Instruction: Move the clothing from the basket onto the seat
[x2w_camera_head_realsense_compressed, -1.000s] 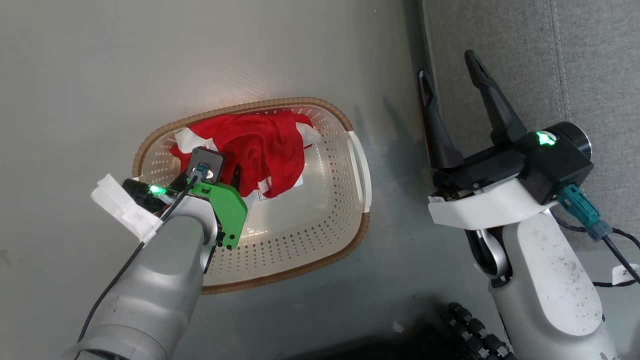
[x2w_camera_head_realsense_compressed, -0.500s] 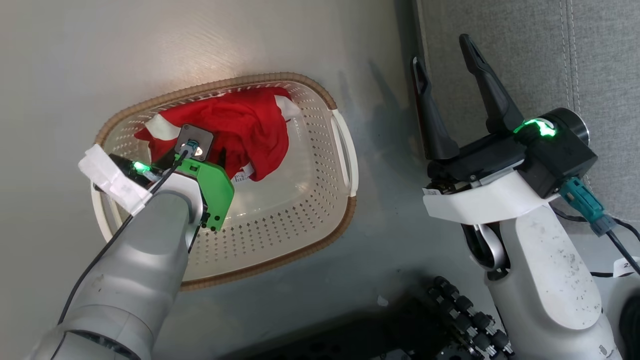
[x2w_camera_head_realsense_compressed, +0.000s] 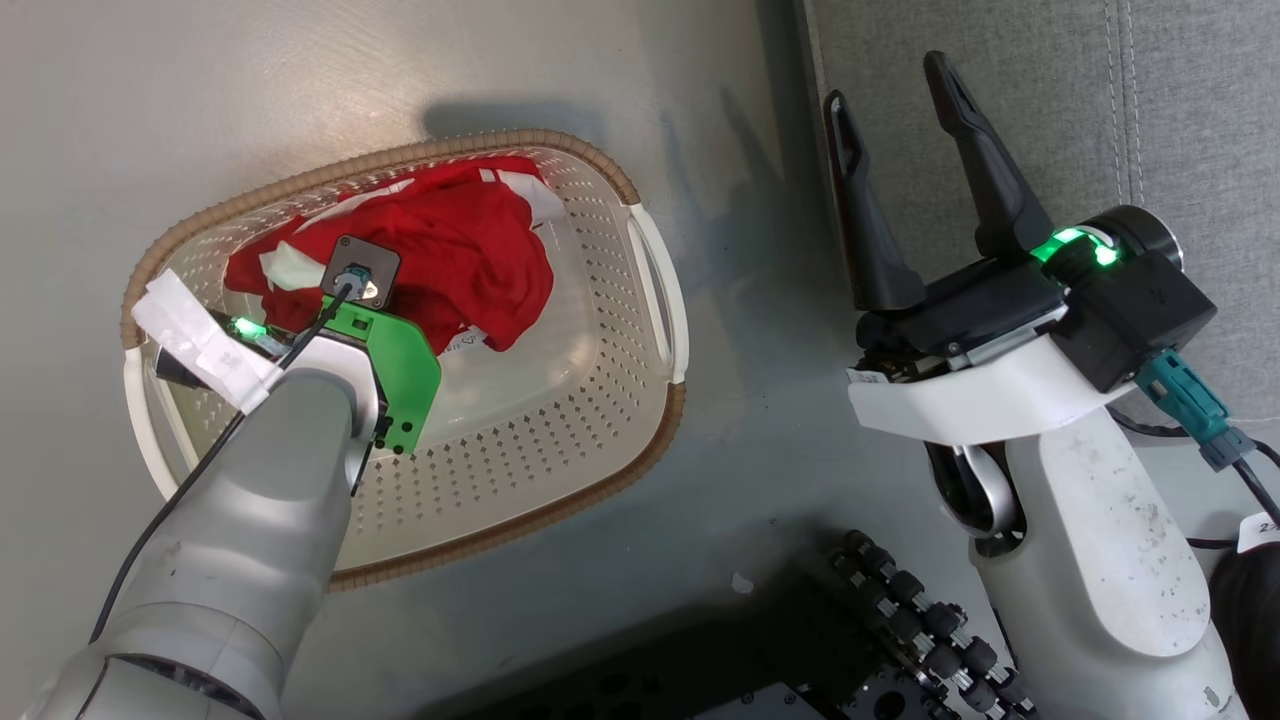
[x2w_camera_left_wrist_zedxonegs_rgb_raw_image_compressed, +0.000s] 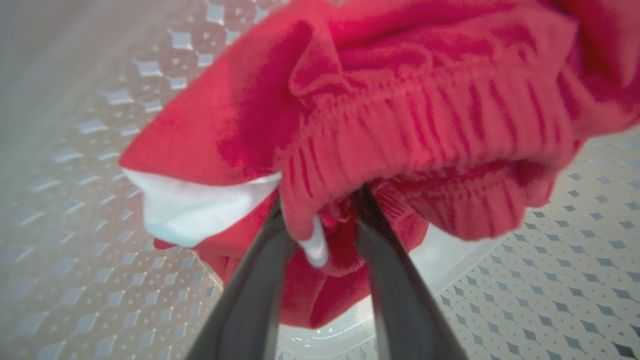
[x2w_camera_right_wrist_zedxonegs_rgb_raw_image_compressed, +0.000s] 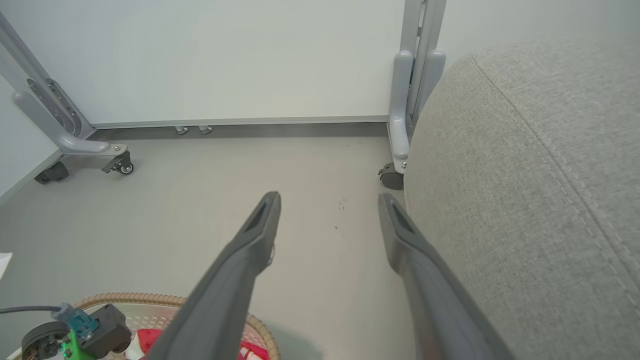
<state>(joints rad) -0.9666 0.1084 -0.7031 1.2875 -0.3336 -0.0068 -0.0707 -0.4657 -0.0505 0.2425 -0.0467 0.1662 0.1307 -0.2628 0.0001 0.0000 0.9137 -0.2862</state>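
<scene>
Basket (x2w_camera_head_realsense_compressed: 560, 440) oval, perforated plastic; clothing (x2w_camera_left_wrist_zedxonegs_rgb_raw_image_compressed: 400, 115) red, ribbed, bunched inside.

No readable text; print on label (x2w_camera_head_realsense_compressed: 466, 344) in basket (x2w_camera_head_realsense_compressed: 560, 480) too small.

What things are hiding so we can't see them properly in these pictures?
The left hand: its fingertips are buried in the clothing in the left wrist view; its own wrist covers them in the head view.
How many garments: one bunched heap, blurred close up.
The basket label: partly under the clothing, too small to read.
The seat: cut off by the head view's top and right edges.
</scene>
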